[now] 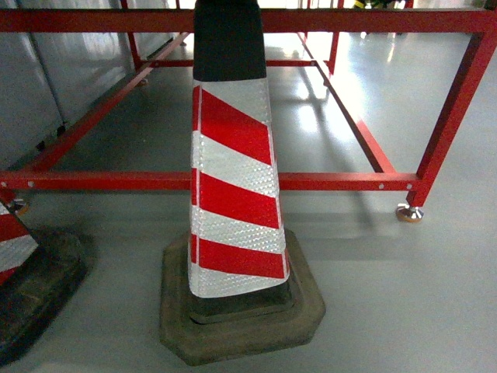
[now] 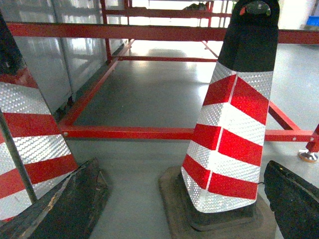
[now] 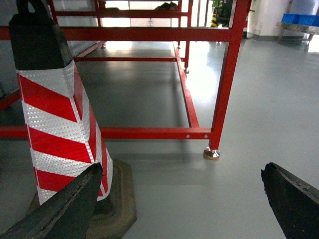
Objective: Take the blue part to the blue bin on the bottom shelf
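Note:
The blue part and the bottom shelf are out of view in all three views; a blue bin shows at the top right of the right wrist view. My left gripper (image 2: pixel 179 211) is open, its dark fingers (image 2: pixel 65 206) spread wide low over the grey floor, nothing held between them. My right gripper (image 3: pixel 179 209) is open too, with one finger (image 3: pixel 291 199) at each lower corner and only bare floor in the gap. Neither gripper shows in the head view.
A red-and-white striped traffic cone (image 1: pixel 233 194) on a dark rubber base stands right in front of me, a second cone (image 1: pixel 15 249) at the left edge. Behind them runs a low red steel frame (image 1: pixel 334 181) with a levelling foot (image 1: pixel 409 212). Something blue (image 3: pixel 300 19) sits far off right.

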